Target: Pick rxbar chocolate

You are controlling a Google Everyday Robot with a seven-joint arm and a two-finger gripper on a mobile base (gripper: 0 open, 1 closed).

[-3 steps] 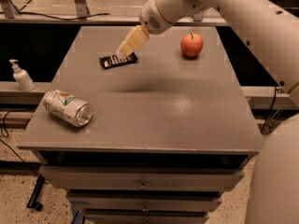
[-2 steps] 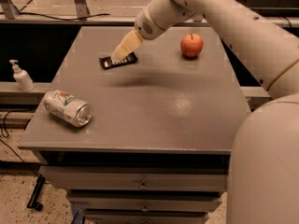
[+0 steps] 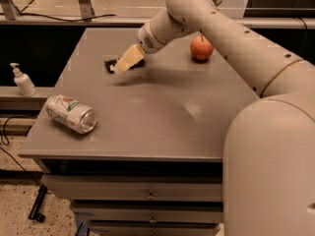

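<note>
The fingers hang over the rxbar chocolate, which lies flat on the desk under their tips, mostly hidden. I cannot tell how far apart they are. If they come down off-centre, they may push the thin wrapper aside or close above it. The apple is well apart.

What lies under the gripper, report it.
The gripper hangs over the far left of the table, above the rxbar chocolate. Only the bar's black edges show; its middle is covered.
</note>
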